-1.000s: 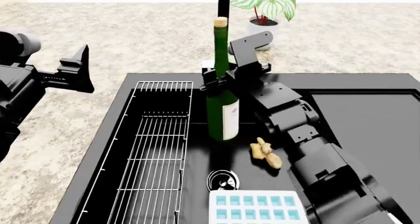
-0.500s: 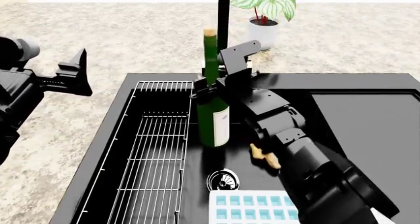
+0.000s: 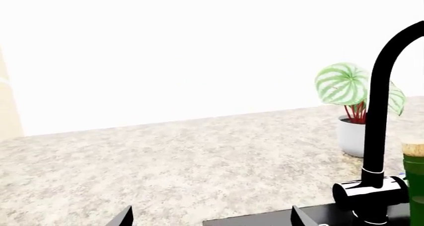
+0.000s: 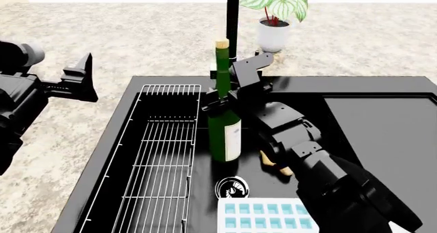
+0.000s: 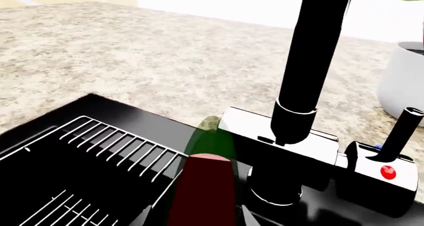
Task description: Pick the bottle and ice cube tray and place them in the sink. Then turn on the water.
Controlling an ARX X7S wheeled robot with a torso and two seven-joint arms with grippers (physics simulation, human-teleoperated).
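Right pincer (image 4: 220, 96) staying clamped on the bottle (image 4: 224, 125), now standing upright in the sink (image 4: 204, 156) a little lower and more to the right than half a second ago, its base near the drain (image 4: 232, 188). Ice cube tray (image 4: 267, 214) lying unchanged at the near edge of the basin. Left pincer (image 4: 82, 79) still hanging over the tabletop (image 4: 136, 43), holding nothing, opening not clear.

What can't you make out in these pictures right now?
- Ice cube tray, head view: near side cut off by the picture's bottom edge.
- Small tan thing in the sink, head view: partly hidden behind the right arm.
- Left pincer, left wrist view: only the tips show at the edge.
- Bottle, right wrist view: too close, blurred.
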